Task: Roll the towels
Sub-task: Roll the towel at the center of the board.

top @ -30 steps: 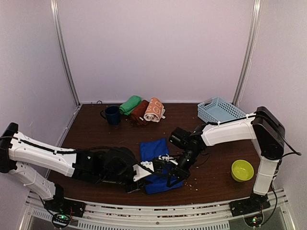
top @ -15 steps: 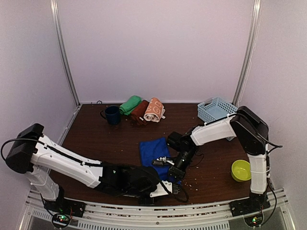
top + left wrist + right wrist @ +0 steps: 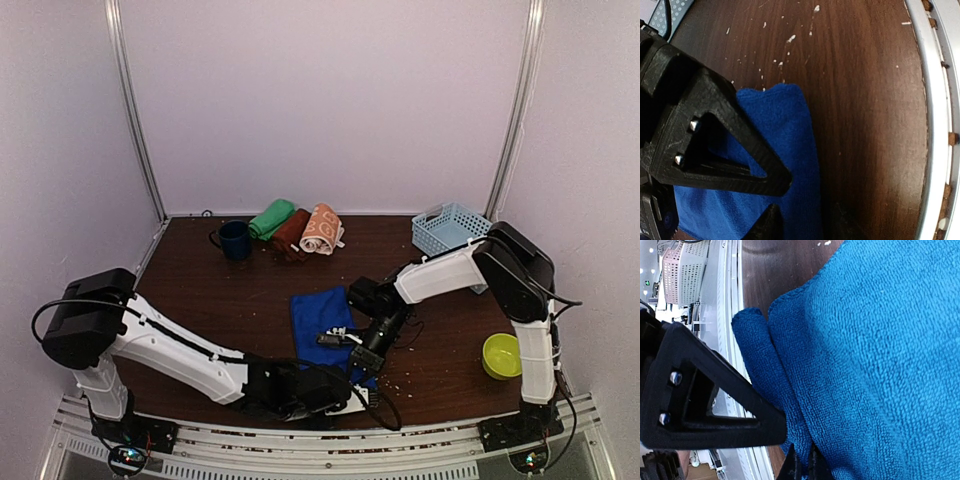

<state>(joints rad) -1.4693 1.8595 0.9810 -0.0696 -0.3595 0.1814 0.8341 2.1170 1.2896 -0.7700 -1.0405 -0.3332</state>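
Moved: since a second ago the left arm (image 3: 190, 355) has swung in low along the near edge, and its claw has gone from the top of the blue towel to the towel's near end. The right arm (image 3: 450, 270) has pulled its elbow in.
Left claw (image 3: 780, 197): low by the white rail (image 3: 935, 125) at the near edge. Its two fingers stand a little apart, and blue cloth shows in the gap. I cannot tell if they touch the cloth.
Right claw (image 3: 797, 450): closed, pinching a fold at the near edge of the blue towel. It sits just behind the left claw.
Blue towel (image 3: 320, 310): flat on the brown tabletop (image 3: 200, 290), in the middle. Its near end is folded over. Both claws hide that end from above.
Crumbs: small white crumbs (image 3: 790, 39) lie on the wood just right of the towel.
Bowl: a yellow-green bowl (image 3: 503, 355) sits to the right, well apart from the towel. Only its own color shows inside.
Basket: a pale blue basket (image 3: 445, 228) stands at the far right. The right arm crosses in front of it, so I cannot tell what is in it.
Mug: a dark blue mug (image 3: 235, 240) stands at the far left. Its inside is too dark to see.
Rolled towels: a green towel (image 3: 272, 218), a dark red towel (image 3: 290, 236) and an orange towel (image 3: 322, 228) lie rolled side by side at the back, touching, just right of the mug.
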